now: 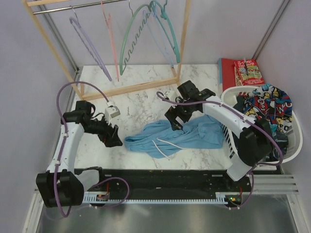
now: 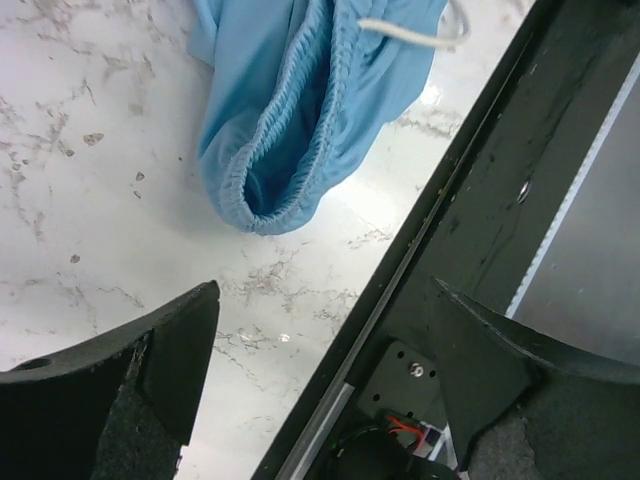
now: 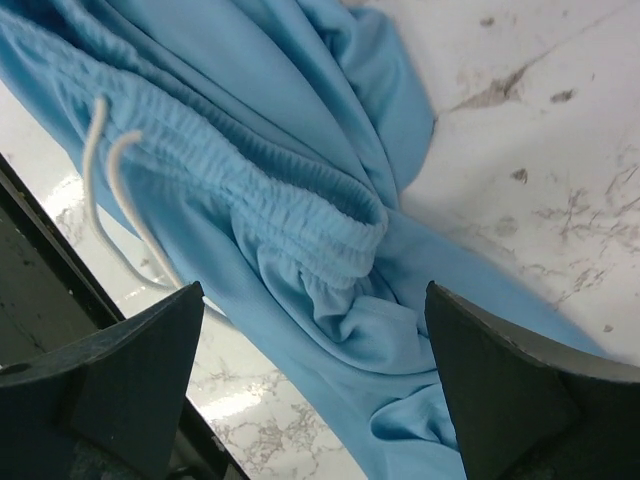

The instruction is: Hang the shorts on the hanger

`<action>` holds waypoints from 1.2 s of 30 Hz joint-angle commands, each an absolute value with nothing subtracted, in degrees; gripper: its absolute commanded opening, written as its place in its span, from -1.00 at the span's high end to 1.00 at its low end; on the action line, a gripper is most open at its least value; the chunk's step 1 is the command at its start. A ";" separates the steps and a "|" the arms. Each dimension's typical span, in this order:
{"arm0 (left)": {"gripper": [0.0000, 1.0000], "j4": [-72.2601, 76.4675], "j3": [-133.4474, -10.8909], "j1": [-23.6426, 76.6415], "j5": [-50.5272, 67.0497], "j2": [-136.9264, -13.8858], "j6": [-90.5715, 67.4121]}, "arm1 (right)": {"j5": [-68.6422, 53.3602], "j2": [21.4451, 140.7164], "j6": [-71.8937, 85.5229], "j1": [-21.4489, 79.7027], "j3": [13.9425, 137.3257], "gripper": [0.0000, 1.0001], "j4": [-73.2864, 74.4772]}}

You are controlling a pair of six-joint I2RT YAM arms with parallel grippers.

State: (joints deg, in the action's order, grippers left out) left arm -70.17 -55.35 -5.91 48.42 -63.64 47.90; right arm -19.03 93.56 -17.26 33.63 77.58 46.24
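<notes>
White marble-patterned worktop (image 1: 146, 104) fills the middle of the overhead view, with a wooden rack (image 1: 138, 89) standing along its far edge. The teal hanger (image 1: 171, 34) hangs by its hook from the rack's rail, beside a green wavy-edged hanger (image 1: 127, 43).

The shorts (image 1: 180, 136) lie crumpled flat on the worktop, right of the middle and close to the near edge. Their white drawstring (image 1: 163, 148) trails toward that edge.

The left claw (image 1: 114, 138) hovers over bare marble toward the left side. Its jaws stand wide apart and it is just beside the left end of the waistband without touching it. Its wrist camera shows the gathered elastic end of the shorts (image 2: 290, 130) ahead of the claw (image 2: 320, 370).

The right claw (image 1: 174, 121) is at the far edge of the shorts, jaws wide apart. Its wrist camera shows the waistband ahead of the claw (image 3: 310, 370) and the drawstring off to the left; whether the fingertips touch the fabric cannot be told.

A white basket (image 1: 291, 145) of cartoon-print clothes (image 1: 267, 107) sits at the right edge.
</notes>
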 commanded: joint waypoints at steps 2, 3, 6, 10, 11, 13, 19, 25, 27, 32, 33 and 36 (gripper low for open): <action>-0.82 -59.52 -49.33 2.97 37.39 -63.99 49.14 | -22.40 97.90 -21.88 29.98 75.94 -0.96 47.29; -0.89 -55.67 -48.18 6.12 35.53 -63.90 48.26 | -22.76 98.61 -21.88 29.71 75.85 -0.96 46.85; -0.96 -51.87 -45.01 10.53 31.65 -64.68 46.06 | -22.68 101.07 -21.71 29.53 75.85 -0.96 44.83; -0.97 -47.12 -43.51 13.53 29.27 -67.23 43.34 | -24.78 104.49 -21.36 29.36 77.43 -0.92 44.30; -0.98 -46.50 -43.42 13.97 28.48 -67.76 42.72 | -25.66 105.02 -21.10 29.44 78.04 -0.91 44.21; -0.98 -44.31 -43.16 15.11 27.78 -69.43 41.14 | -27.76 106.77 -20.57 29.44 78.75 -0.83 44.30; -0.84 -38.50 -42.19 16.43 25.75 -71.02 36.13 | -29.70 107.58 -19.95 29.36 78.14 -0.28 44.38; 0.71 -46.30 -46.12 16.52 26.72 -68.03 35.60 | -28.57 101.00 -19.69 29.27 79.27 1.00 48.24; 0.96 -51.64 -48.42 16.61 27.24 -64.17 34.72 | -28.30 99.06 -19.86 29.36 81.82 1.00 52.28; 0.97 -57.30 -60.88 16.52 27.43 -52.41 29.45 | -27.42 92.82 -18.55 29.36 94.09 1.00 58.79; 0.96 -57.65 -63.43 16.52 26.64 -51.77 28.23 | -26.99 92.20 -18.11 29.27 96.57 1.00 59.15; 0.97 -59.06 -75.47 16.52 23.39 -52.20 24.09 | -24.18 90.53 -16.70 29.36 107.90 1.00 60.12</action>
